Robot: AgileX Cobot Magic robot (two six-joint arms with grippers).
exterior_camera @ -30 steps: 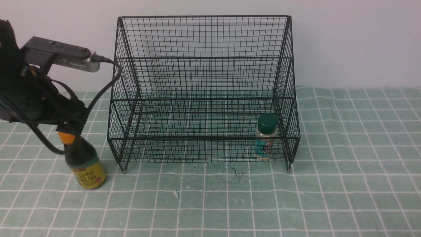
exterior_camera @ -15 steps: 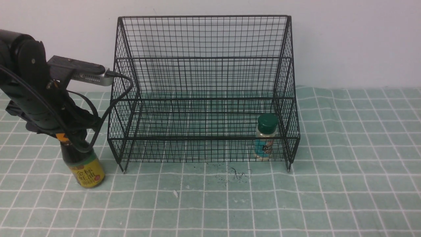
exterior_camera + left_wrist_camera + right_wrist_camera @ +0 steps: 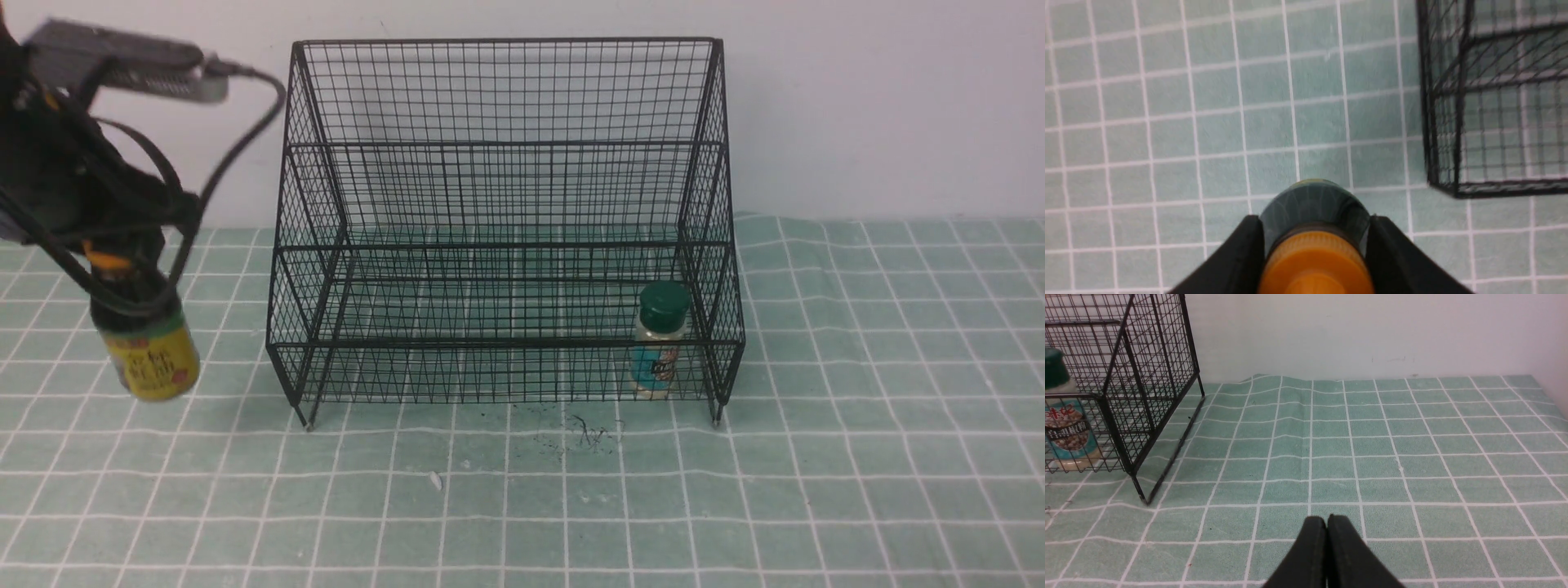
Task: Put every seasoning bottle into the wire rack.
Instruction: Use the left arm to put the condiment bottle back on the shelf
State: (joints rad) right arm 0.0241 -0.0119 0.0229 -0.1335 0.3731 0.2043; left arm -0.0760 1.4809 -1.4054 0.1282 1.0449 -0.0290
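Above the green white-gridded tablecloth point(image 3: 506, 490), left of the black wire-mesh tiered rack point(image 3: 506, 343), the dark sauce bottle with orange cap and yellow-green label point(image 3: 151, 343) hangs tilted, clasped near its cap by the black left gripper point(image 3: 1315, 241), while the black right gripper point(image 3: 1327, 522) is closed, and the clear shaker jar with dark green lid and teal label point(image 3: 660, 343) stands inside the rack's right end.

Black metal-wire rack point(image 3: 506, 344), smooth plastic-looking orange cap point(image 3: 1314, 261), matt-looking green shaker lid point(image 3: 664, 306).

Chinese characters stand on the yellow label point(image 3: 153, 364) of the dark, orange-capped sauce bottle point(image 3: 135, 314), too blurred to read; white characters reading 味 mark the teal label point(image 3: 1070, 428) of the clear, green-lidded shaker jar point(image 3: 1069, 420), the rest unclear
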